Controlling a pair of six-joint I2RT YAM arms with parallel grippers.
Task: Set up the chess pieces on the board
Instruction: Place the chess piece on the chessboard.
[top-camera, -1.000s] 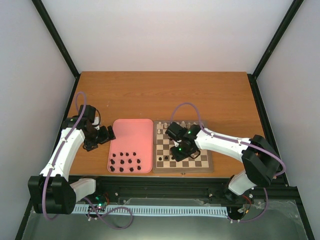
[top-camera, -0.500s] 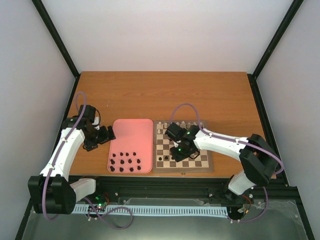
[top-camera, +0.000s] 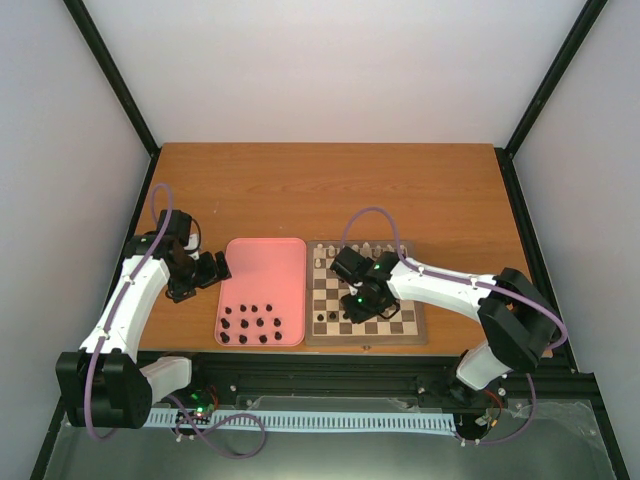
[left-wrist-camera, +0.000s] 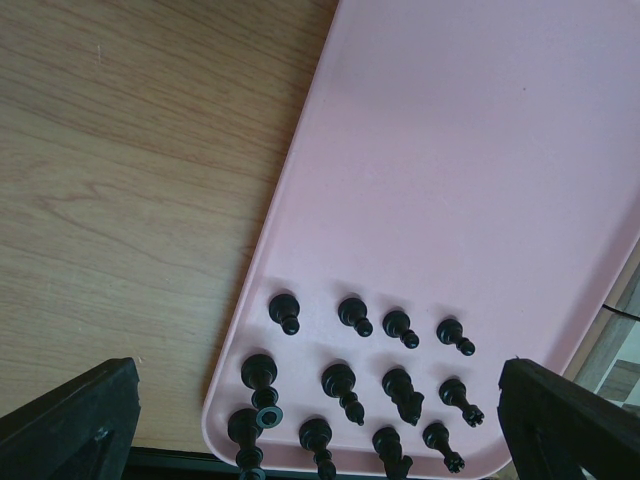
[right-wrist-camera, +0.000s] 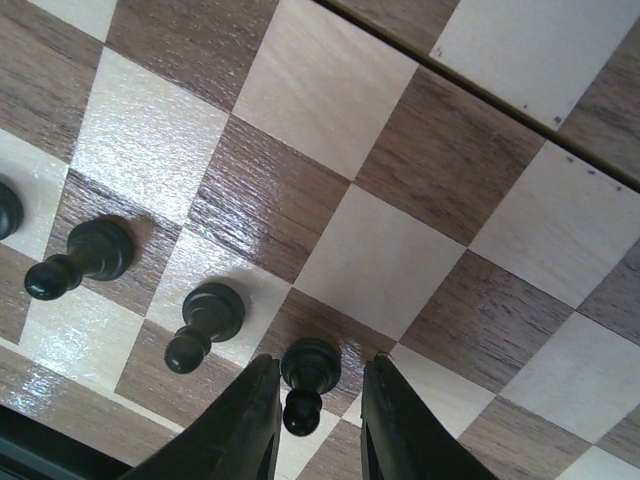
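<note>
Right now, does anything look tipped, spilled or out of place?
Nothing stands out. The dark pieces on the pink tray look upright in rows, and the pawns on the board stand upright too.

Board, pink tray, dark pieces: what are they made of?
Board: wood, glossy varnish; grain and glare show on the squares.
Tray: likely matte plastic; uniform pink, smooth, rounded moulded rim.
Dark pieces: smooth black with faint sheen; plastic or lacquered wood, cannot tell.
</note>
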